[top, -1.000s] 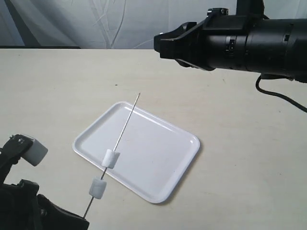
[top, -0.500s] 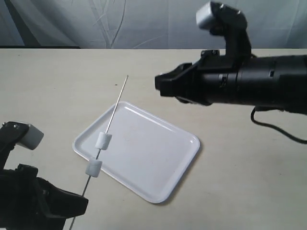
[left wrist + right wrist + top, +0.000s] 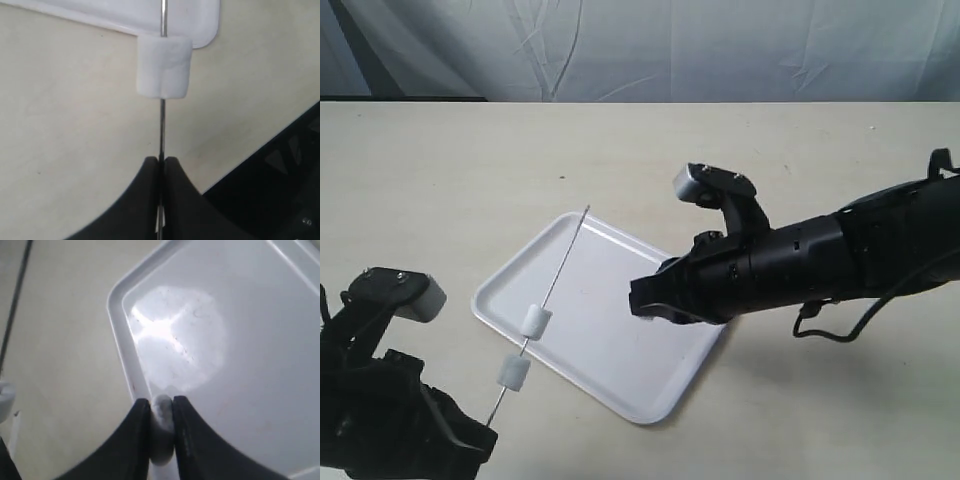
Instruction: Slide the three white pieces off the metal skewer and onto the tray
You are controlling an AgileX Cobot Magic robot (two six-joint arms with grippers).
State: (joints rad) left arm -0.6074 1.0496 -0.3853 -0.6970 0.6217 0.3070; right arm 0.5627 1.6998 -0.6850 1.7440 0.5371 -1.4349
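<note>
Left gripper [image 3: 161, 162], near left, pinches the metal skewer [image 3: 560, 270] carrying two white pieces [image 3: 536, 321] by the tray [image 3: 610, 355] edge, while the right gripper [image 3: 161, 402] clamps a third white piece [image 3: 161, 437] above the tray.

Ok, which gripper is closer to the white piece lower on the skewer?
Left. The left gripper clamps the metal skewer a short way from that lower white piece; the right gripper hangs over the tray, pinching another white piece.

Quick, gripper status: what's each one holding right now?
Left gripper: closed on the metal skewer.
Right gripper: closed on a white piece.
</note>
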